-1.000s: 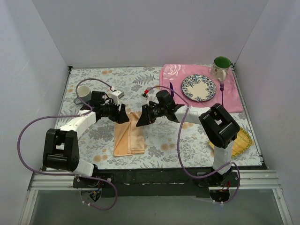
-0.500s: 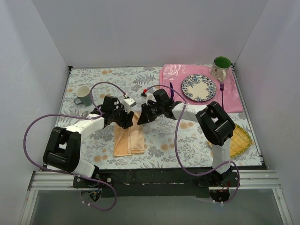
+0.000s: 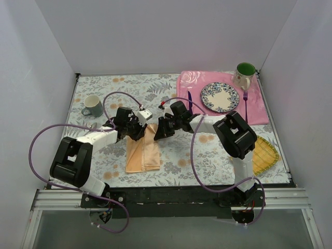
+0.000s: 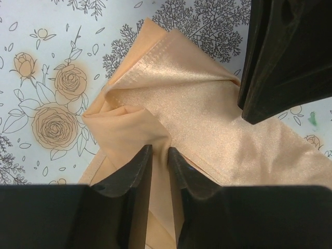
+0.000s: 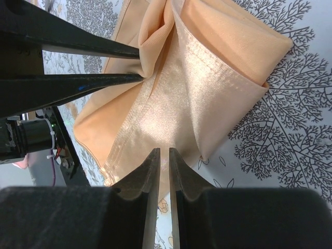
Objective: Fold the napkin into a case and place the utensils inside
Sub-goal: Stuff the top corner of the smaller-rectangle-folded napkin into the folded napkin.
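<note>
Floral tablecloth (image 3: 119,85), overhead cam: napkin (image 3: 144,150) sits folded in the middle, far end bunched up. Only the wrist cams show the grip: left gripper (image 4: 160,155) nearly closed, pinching a cloth fold; right gripper (image 5: 162,158) nearly closed but empty, just over the shiny cloth.

The napkin (image 3: 144,153) lies on the table (image 3: 181,158), a little left of the middle and towards the near edge. My left claw (image 3: 141,132) is at its far end on the left side, and my right claw (image 3: 158,134) is at the same end on the right, the two close together over the cloth. A mug (image 3: 93,105) stands near the left edge, behind and left of the napkin. The placemat (image 3: 189,83) lies in the far right corner. On it sit the plate (image 3: 220,97), the knife (image 3: 190,99) just left of the plate and the fork (image 3: 245,102) just right of it. A second mug (image 3: 244,74) stands behind the plate, at the placemat's far right corner. The woven mat (image 3: 267,155) lies by the right edge, towards the near corner.
</note>
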